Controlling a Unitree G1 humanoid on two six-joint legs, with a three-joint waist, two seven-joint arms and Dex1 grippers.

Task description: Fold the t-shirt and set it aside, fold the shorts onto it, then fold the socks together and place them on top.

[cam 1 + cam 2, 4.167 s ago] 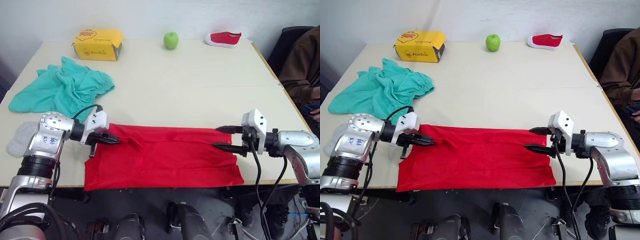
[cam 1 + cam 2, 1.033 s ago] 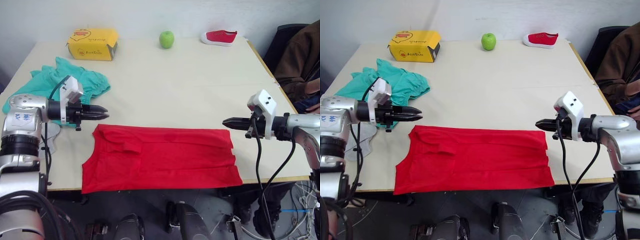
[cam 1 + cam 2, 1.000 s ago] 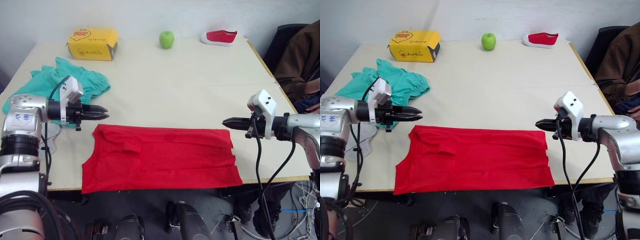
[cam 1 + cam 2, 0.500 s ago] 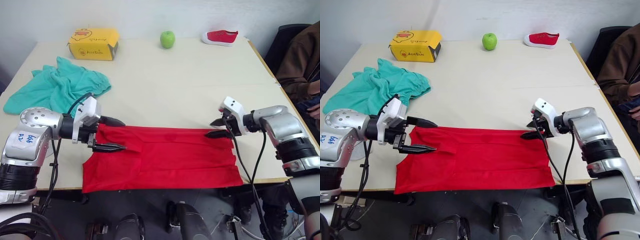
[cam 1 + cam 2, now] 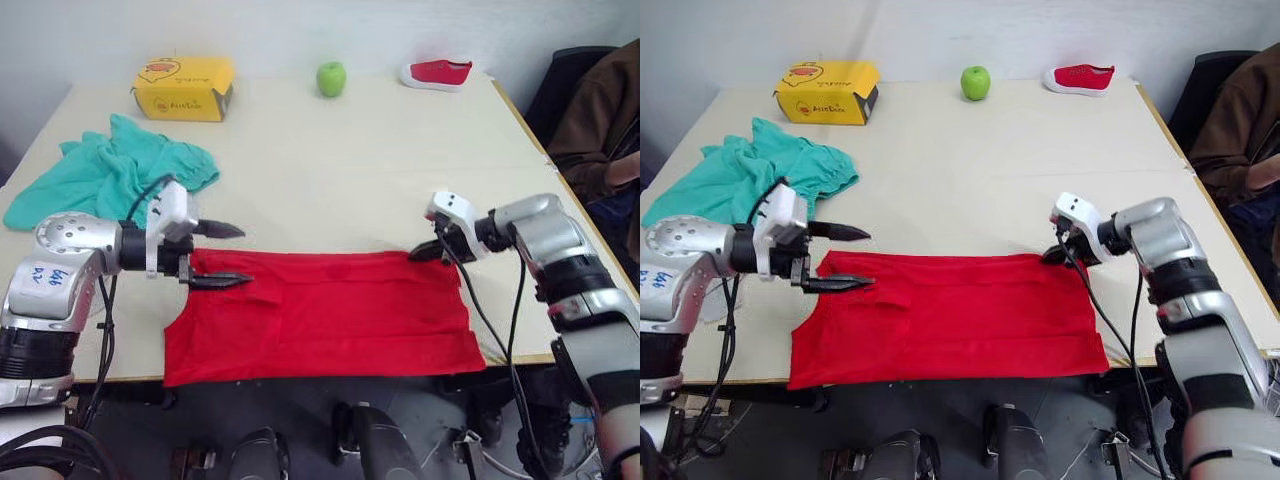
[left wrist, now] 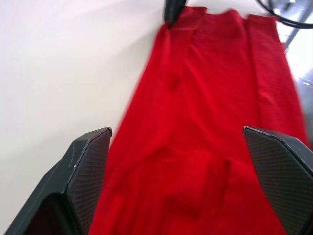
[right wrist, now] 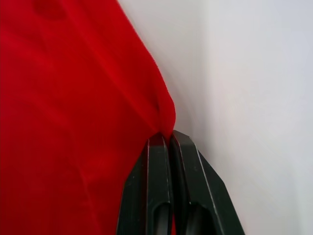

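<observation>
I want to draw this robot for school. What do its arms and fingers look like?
Both arms are shiny silver metal with ribbed black rings at the joints. Each wrist carries a small white box, and black cables loop along both. The left gripper and right gripper each have two pointed black fingers. The left arm has blue writing.

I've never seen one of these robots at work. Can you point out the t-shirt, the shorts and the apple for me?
t-shirt (image 5: 330,310), left eye view, middle of the flat red cloth.
shorts (image 5: 105,180), left eye view, centre of the crumpled teal heap.
apple (image 5: 975,83), right eye view, middle of the green fruit.
</observation>
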